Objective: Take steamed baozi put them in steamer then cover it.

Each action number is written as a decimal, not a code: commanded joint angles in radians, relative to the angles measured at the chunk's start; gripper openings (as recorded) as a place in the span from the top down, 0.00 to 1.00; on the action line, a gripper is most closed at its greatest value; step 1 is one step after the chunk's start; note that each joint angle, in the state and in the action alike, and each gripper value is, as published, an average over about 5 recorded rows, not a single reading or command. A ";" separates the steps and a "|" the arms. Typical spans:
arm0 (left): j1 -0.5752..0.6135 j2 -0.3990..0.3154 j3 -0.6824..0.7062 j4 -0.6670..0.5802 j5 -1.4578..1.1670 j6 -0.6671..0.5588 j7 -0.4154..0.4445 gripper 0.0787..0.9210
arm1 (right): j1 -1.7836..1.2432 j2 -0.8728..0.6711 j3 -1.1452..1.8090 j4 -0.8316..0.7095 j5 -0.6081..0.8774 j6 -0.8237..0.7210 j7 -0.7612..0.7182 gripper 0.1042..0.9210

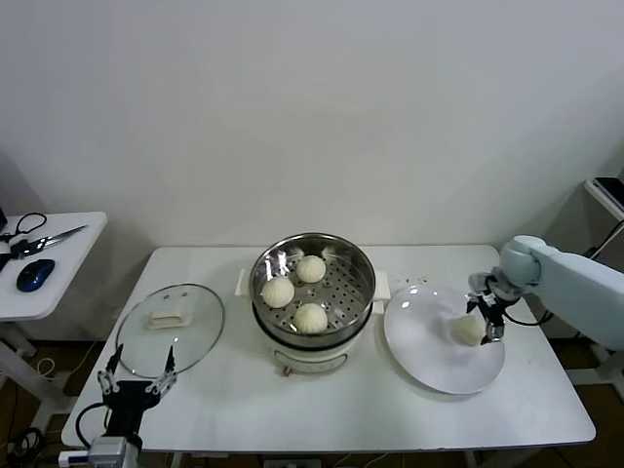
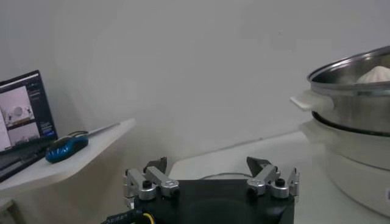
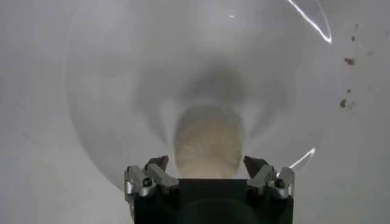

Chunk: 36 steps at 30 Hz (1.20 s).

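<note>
The steamer point(image 1: 343, 290) stands mid-table with three baozi in it point(image 1: 311, 269) point(image 1: 278, 292) point(image 1: 310, 317). The fourth baozi point(image 1: 469, 331) lies on the flat white plate point(image 1: 429, 346) to its right. My right gripper point(image 1: 487, 318) is open over the plate. In the right wrist view the baozi point(image 3: 207, 137) lies between the spread fingertips point(image 3: 157, 164), a small gap on each side. The glass cover point(image 1: 185, 336) lies flat at the table's left. My left gripper point(image 1: 136, 375) is open and empty at the front left, just short of the cover. The left wrist view shows the steamer point(image 2: 353, 103) to one side.
A side table point(image 1: 68, 283) at the left holds a blue mouse point(image 1: 35, 274) and scissors point(image 1: 44, 239). A laptop screen point(image 2: 24, 109) shows in the left wrist view. The white table point(image 1: 322, 405) has small brown specks point(image 3: 347, 61) beside the plate.
</note>
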 commanded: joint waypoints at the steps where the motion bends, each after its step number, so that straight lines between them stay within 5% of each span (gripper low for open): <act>1: 0.005 -0.001 0.000 0.004 0.003 -0.004 0.000 0.12 | -0.064 0.045 0.059 -0.078 -0.023 0.008 -0.006 0.12; 19: 0.013 -0.001 0.003 0.003 0.005 -0.010 0.000 0.12 | 0.056 0.013 -0.027 -0.012 0.089 -0.020 0.004 0.26; 26: 0.014 0.014 0.025 0.001 0.003 -0.020 0.004 0.12 | 0.473 0.055 -0.358 0.098 0.433 -0.102 0.039 0.27; 36: -0.008 0.013 0.066 -0.002 -0.001 -0.030 0.009 0.12 | 0.921 0.356 -0.734 0.174 0.937 -0.163 0.077 0.27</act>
